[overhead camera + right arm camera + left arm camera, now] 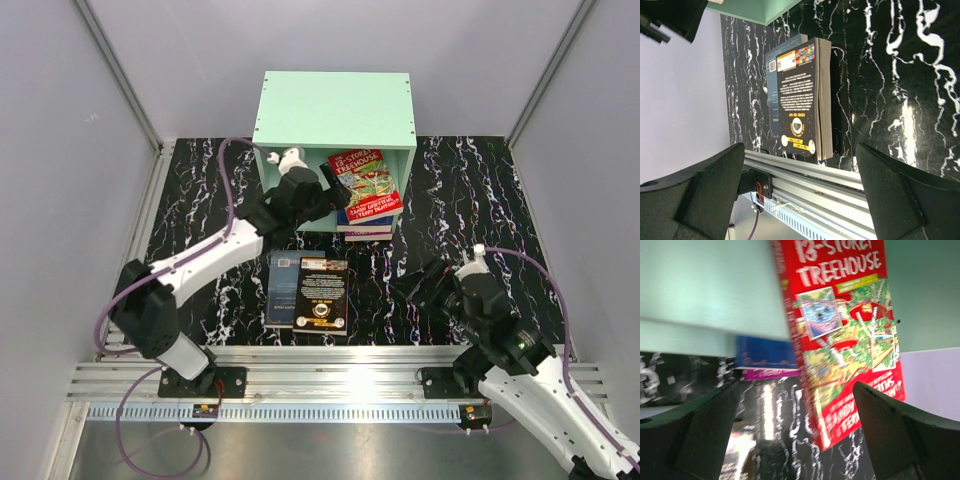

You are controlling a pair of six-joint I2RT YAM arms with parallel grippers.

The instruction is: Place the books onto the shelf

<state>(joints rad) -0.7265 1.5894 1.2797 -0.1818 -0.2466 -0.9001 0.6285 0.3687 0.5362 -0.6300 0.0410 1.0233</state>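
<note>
**Three books at the shelf, two waiting on the table**

A black table point(200, 200) veined with white is sitting between plain grey walls, and the mint-green shelf point(335, 105) is standing at the middle of its far edge.

From above, the red book point(365, 182) is lying skewed on the shelf's middle board, above a blue book point(362, 222) and a purple book point(368, 236) at the right of the shelf's front. How far these books reach inside cannot be told. The left gripper point(328, 188) is hovering just beside the red book's left edge, holding nothing. A dark blue book point(288, 285) and a black book point(323, 292) are lying flat, overlapping, near the middle of the near edge. Their long axes are running from near edge to far edge. The right gripper point(420, 283) is hanging just to their right.

Through the left wrist camera, both fingers point(695, 430) are standing wide apart, and the red book's lower corner is showing between them without touching either.

Through the right wrist camera, the fingers point(700, 195) are spread wide and empty. The black book is lying ahead between them, lengthwise up the picture, page edges to the right.

Judging by this, the right arm is sitting nearer the two remaining books.
</note>
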